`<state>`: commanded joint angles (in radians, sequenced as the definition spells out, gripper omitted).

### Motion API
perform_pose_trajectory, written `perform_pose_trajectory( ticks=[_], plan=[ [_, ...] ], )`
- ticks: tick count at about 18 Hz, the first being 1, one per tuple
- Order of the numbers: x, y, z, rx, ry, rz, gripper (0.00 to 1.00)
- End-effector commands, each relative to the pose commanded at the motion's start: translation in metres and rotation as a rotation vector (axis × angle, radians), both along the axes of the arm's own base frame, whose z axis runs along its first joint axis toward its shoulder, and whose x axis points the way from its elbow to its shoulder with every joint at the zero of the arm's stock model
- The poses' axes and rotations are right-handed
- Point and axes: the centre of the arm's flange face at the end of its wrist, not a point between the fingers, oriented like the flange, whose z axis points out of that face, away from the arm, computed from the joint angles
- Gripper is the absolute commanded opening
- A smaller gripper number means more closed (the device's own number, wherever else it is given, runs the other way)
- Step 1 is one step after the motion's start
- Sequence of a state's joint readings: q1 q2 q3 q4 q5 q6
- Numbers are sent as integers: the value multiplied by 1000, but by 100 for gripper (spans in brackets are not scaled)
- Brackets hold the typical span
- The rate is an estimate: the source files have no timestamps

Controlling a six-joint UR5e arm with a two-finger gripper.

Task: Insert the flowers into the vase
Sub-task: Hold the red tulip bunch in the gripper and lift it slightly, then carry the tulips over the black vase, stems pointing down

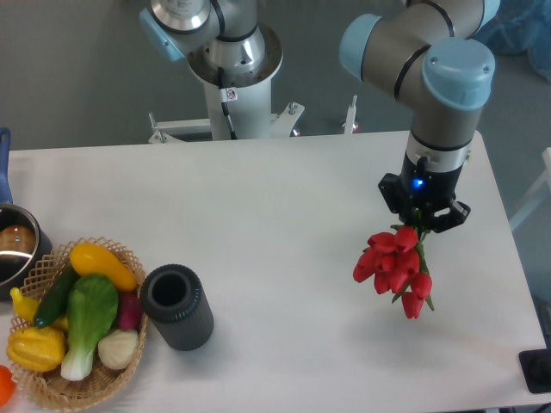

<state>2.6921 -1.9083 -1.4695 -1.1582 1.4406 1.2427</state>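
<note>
A bunch of red tulips, the flowers point(394, 268), hangs above the right part of the white table, buds pointing down and toward the camera. My gripper point(421, 222) is shut on their green stems just above the buds; its fingertips are mostly hidden by the wrist. The vase point(176, 306), a short dark grey ribbed cylinder with its round mouth facing up, stands at the front left of the table, far to the left of the flowers.
A wicker basket point(52, 383) of toy vegetables sits right beside the vase on its left. A metal pot point(15, 249) with a blue handle is at the left edge. The robot base point(232, 69) stands behind the table.
</note>
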Motion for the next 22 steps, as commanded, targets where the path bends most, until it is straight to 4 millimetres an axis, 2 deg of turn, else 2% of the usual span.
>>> perform_pose_trajectory(
  ticks=[5, 8, 13, 16, 18, 20, 22],
  plan=[
    [7, 1, -11, 141, -48, -3, 0],
    [17, 0, 2, 202, -62, -10, 0],
    [27, 17, 15, 415, -141, -27, 0],
    [30, 21, 24, 444, -112, -31, 0],
    [31, 23, 24, 510, -114, -35, 0],
    [41, 25, 21, 643, -170, -63, 0],
    [45, 17, 21, 755, -232, -78, 0]
  ],
)
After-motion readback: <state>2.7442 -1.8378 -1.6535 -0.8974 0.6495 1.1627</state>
